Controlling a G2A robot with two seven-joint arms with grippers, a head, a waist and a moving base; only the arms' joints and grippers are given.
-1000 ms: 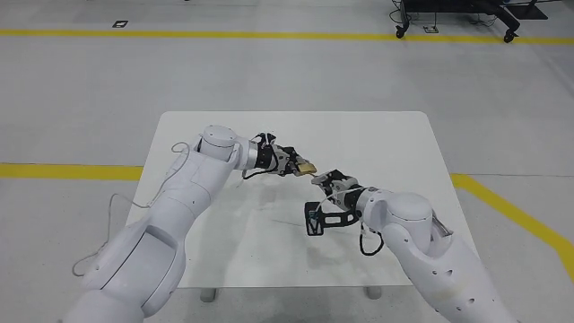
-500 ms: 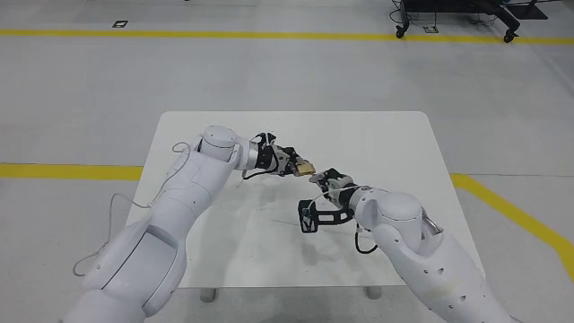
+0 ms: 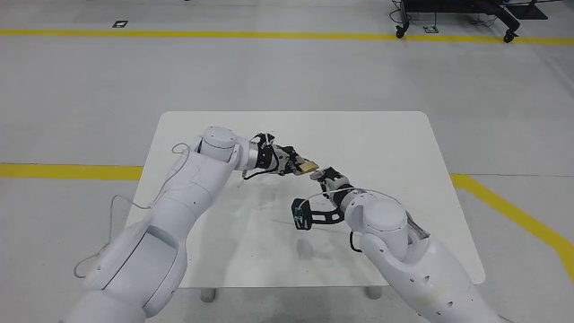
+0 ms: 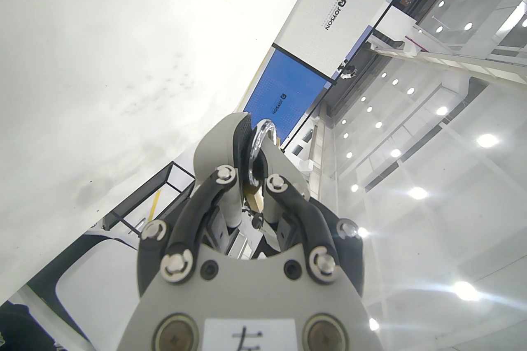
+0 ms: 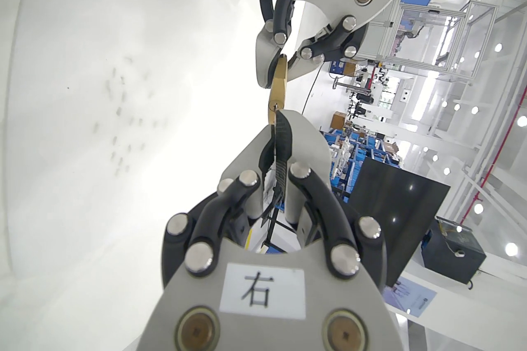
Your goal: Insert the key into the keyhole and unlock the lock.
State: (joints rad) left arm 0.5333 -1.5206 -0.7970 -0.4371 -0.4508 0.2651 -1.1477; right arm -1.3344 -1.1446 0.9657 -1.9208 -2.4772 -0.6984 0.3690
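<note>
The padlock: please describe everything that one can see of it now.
The padlock has a flat brass-coloured body and a shiny silver shackle, apparently metal. It is held above the white table, gripped at its shackle end between the jaws of the left gripper. Its free end, with a small dark keyhole, points to the right gripper, whose tip meets it. Whether the shackle is locked cannot be seen.

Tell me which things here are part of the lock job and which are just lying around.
In the job: padlock, held in the left gripper; key, held in the right gripper, its tip at the padlock's keyhole end.
Just around: white table; yellow floor line; black wheeled frame behind.
</note>
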